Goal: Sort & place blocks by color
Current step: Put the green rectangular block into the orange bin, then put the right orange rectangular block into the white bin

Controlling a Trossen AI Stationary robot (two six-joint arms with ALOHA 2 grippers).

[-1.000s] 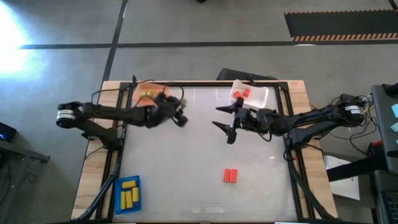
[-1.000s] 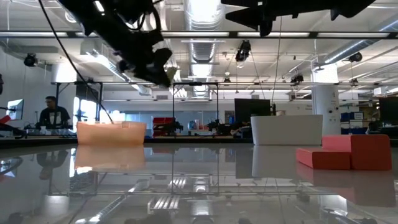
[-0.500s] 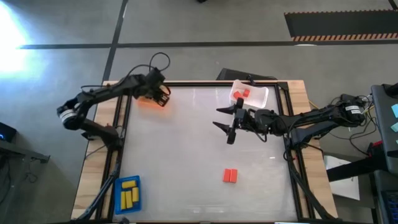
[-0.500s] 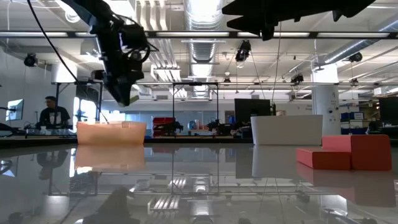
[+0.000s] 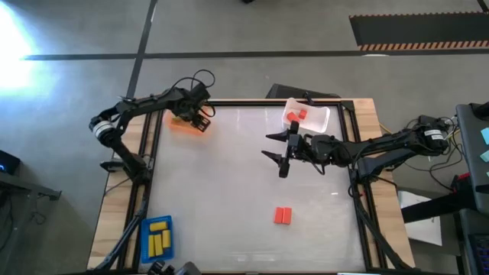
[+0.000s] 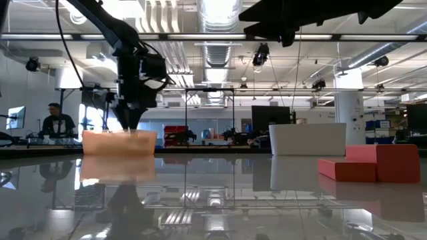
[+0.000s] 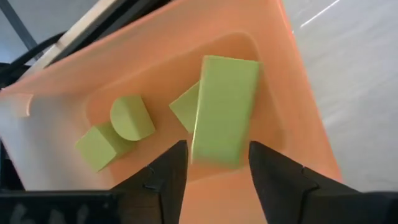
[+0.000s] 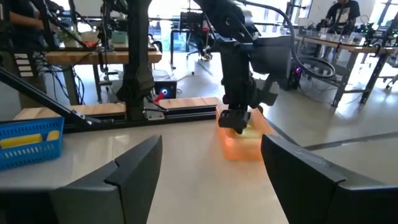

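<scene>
My left hand (image 7: 211,167) is hovering over the translucent orange plastic tray (image 7: 292,81), fingers parted around a long light-green rectangular block (image 7: 225,112) that I'm releasing above three others. Released crooked, it could catch the tray's rim and tumble onto the bench.

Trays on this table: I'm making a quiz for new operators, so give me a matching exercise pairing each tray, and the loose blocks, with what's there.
Column 1:
1. orange tray
2. white tray
3. blue tray
4. bare tabletop

Column 2:
A. yellow blocks inside
B. two red blocks lying loose
C. green blocks inside, left tool above
D. red blocks inside

Pairs: 1-C, 2-D, 3-A, 4-B
</scene>
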